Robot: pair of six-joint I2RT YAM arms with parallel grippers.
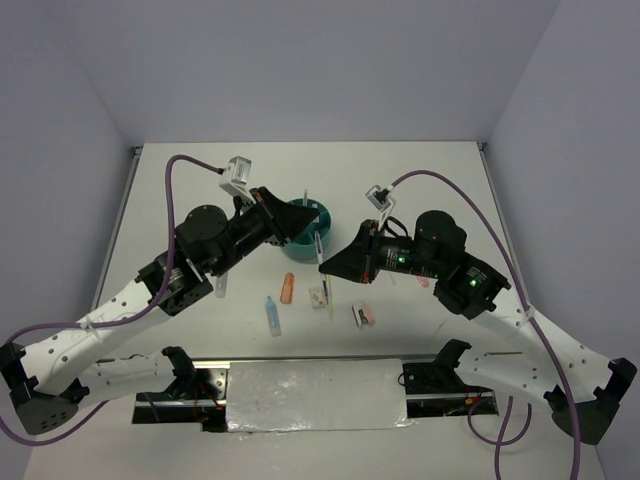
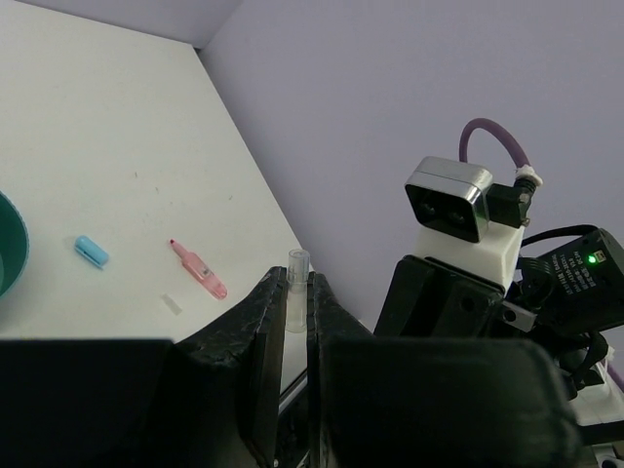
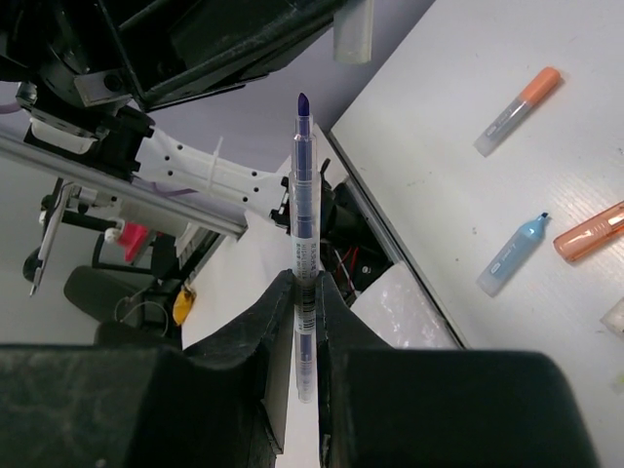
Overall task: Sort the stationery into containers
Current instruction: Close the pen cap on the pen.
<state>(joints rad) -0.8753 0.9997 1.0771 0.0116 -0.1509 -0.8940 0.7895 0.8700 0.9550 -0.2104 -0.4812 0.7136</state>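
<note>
One round teal bowl [image 1: 303, 250] sat mid-table toward the far side. Of the two grippers, each was clamped on one thin pen. The left gripper [image 2: 296, 289] pinched a clear pen [image 2: 297, 261] over the bowl. The right gripper [image 3: 304, 285] squeezed a blue-tipped pen [image 3: 303, 175] upright just in front of the bowl. Nearer on the table lay one orange marker [image 3: 590, 231], one orange-capped grey marker [image 3: 517, 110] and one light-blue marker [image 3: 512, 255], each stubby and apart from the others.
</note>
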